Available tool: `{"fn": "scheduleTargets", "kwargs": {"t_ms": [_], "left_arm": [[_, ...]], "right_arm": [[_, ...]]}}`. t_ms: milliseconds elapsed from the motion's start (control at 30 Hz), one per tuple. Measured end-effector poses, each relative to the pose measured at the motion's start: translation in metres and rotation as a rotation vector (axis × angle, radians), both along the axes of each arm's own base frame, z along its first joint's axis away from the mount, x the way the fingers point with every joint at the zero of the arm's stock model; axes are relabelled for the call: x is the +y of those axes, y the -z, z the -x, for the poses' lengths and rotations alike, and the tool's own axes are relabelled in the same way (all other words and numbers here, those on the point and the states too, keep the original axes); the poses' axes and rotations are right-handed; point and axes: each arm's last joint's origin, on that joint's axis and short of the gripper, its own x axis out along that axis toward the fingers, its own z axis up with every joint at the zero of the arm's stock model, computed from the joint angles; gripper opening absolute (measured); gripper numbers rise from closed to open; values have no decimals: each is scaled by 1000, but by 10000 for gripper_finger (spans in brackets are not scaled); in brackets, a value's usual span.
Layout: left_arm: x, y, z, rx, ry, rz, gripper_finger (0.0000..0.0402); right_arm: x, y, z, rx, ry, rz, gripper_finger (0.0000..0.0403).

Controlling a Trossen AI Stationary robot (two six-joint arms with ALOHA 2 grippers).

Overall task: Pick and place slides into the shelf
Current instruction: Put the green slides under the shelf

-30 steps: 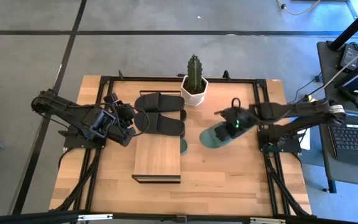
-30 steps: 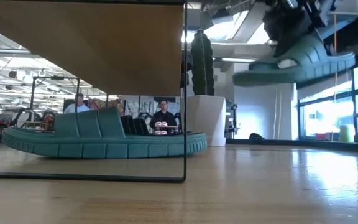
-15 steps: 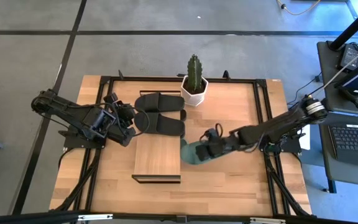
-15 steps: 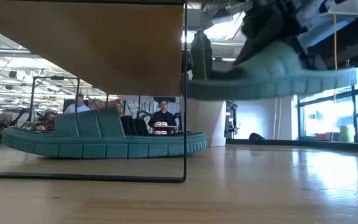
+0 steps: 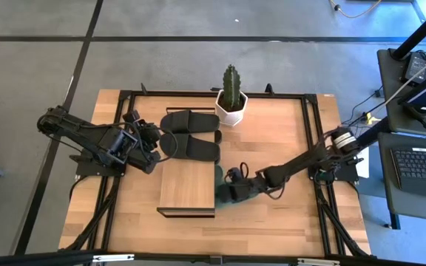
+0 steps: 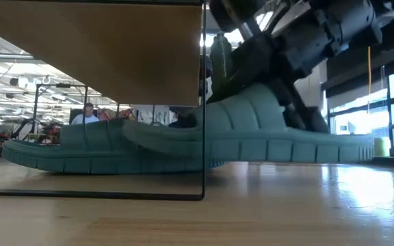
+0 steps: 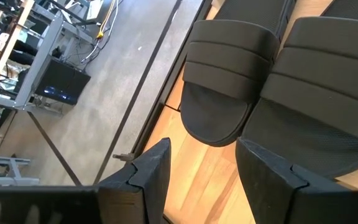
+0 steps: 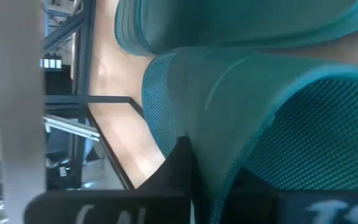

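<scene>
The shelf (image 5: pixel 187 185) stands at mid table; in the low view its plank (image 6: pixel 101 48) spans the top left. One green slide (image 6: pixel 67 147) lies on its sole under the plank. My right gripper (image 5: pixel 237 189) is shut on a second green slide (image 6: pixel 265 133), low beside the shelf's right end, with its toe end (image 6: pixel 149 133) past the shelf's frame post (image 6: pixel 203 102). Two black slides (image 5: pixel 191 122) (image 5: pixel 192 146) lie flat on top of the shelf. My left gripper (image 7: pixel 197 174) hangs open just left of them, touching nothing. My right gripper holds the green slide by its wide strap (image 8: pixel 229 93). The strap's edge runs between the two fingers, with one finger (image 8: pixel 179 171) under it. The fingers slant down from the table's right side. The slide lies nearly level at table height; I cannot tell whether its sole touches.
A cactus in a white pot (image 5: pixel 231 96) stands at the far edge behind the slides. Black frame rails (image 5: pixel 313 148) run along the table's sides. Bare wood (image 5: pixel 272 229) lies near the front edge. People sit far off in the room (image 6: pixel 87 113).
My right gripper has come down and toward the table's left and near side, to the shelf, rolling as it went and staying shut. The green slide has gone from hanging high in the air to table height, with its toe end now under the shelf.
</scene>
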Motion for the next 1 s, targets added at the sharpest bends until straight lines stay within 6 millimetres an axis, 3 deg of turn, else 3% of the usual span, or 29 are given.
{"fn": "scheduleTargets", "kwargs": {"t_ms": [267, 567, 1000], "left_arm": [[0, 0, 0, 0, 0, 0, 172], [0, 0, 0, 0, 0, 0, 172], [0, 0, 0, 0, 0, 0, 172]], "right_arm": [[4, 23, -10, -23, 24, -46, 15], [5, 28, -14, -70, 19, -57, 18], [6, 28, -14, -75, -12, -33, 97]]}}
